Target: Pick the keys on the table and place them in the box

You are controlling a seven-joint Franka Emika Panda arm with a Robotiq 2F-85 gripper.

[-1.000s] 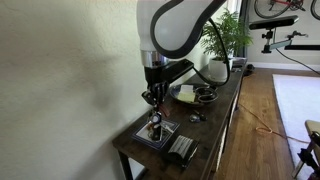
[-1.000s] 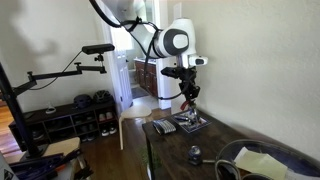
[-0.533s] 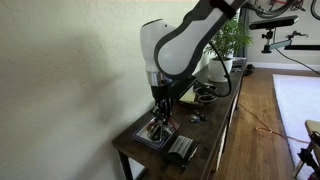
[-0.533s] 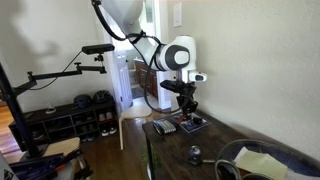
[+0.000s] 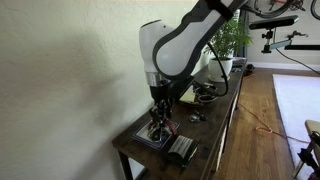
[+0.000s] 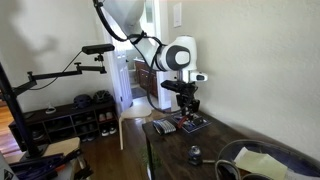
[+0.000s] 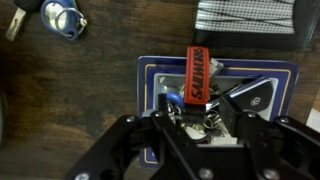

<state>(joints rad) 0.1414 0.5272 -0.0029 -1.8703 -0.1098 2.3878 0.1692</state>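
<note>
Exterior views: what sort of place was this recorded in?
Probably a home, likely a hallway or living area: a wooden console table stands against a plain wall, a shoe rack sits near a doorway, and a potted plant stands at the table's far end.

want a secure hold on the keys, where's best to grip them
Probably the bulky metal bunch of the keys, not the red tag, though it sticks up out of the box. Come straight down from above, since the box rim would likely block a side approach.
</note>
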